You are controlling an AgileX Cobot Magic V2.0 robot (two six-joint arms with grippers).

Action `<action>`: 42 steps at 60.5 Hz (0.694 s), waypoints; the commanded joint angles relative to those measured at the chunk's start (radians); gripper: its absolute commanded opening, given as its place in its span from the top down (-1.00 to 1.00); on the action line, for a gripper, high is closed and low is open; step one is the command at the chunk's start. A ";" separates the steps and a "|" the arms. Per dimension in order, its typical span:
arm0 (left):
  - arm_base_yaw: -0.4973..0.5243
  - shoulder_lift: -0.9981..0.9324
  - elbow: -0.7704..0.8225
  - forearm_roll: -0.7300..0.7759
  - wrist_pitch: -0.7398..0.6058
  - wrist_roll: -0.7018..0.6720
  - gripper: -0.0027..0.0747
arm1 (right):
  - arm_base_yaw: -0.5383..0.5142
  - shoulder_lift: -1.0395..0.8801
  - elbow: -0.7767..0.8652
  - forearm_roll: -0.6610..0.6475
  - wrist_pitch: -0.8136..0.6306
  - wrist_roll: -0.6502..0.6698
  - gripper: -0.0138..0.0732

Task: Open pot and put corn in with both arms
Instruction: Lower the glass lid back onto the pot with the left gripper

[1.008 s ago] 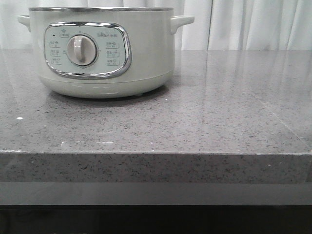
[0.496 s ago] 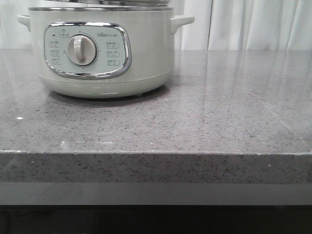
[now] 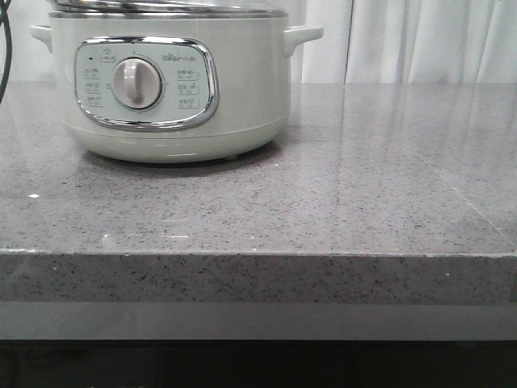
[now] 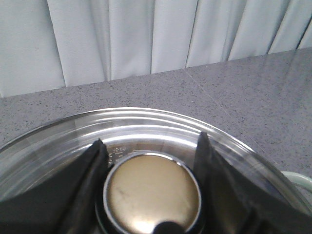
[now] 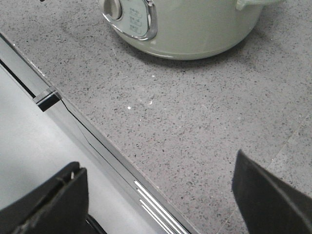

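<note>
Front view: the pot (image 3: 166,89) stands on the grey speckled counter (image 3: 339,202) toward 10 o'clock, set well back from the counter's near edge; a wide bare stretch of counter runs from the pot's base to that edge and out to 3 o'clock; white curtain (image 3: 412,40) closes the far side; a dark cable (image 3: 5,48) hangs at the far left margin. The chrome-framed control panel (image 3: 146,83) faces the camera with a round silver dial (image 3: 135,83) at its centre; a small logo sits at 1 o'clock from the dial and small printed labels ring it, all too fine to read. A glass lid (image 4: 146,131) rests over the pot's steel rim; left wrist view shows the left gripper (image 4: 150,163) with jaws standing on either side of the lid's round brass-coloured knob (image 4: 152,195), just beside it; contact with the knob cannot be told. Right wrist view: the right gripper (image 5: 161,195) has jaws spread wide with nothing between them, over the counter's near edge; the pot lies well apart from them, across bare counter. Corn appears in no view.
</note>
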 commanded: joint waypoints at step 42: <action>0.001 -0.065 -0.078 -0.002 -0.046 0.001 -0.29 | -0.004 -0.004 -0.026 0.011 -0.071 -0.002 -0.73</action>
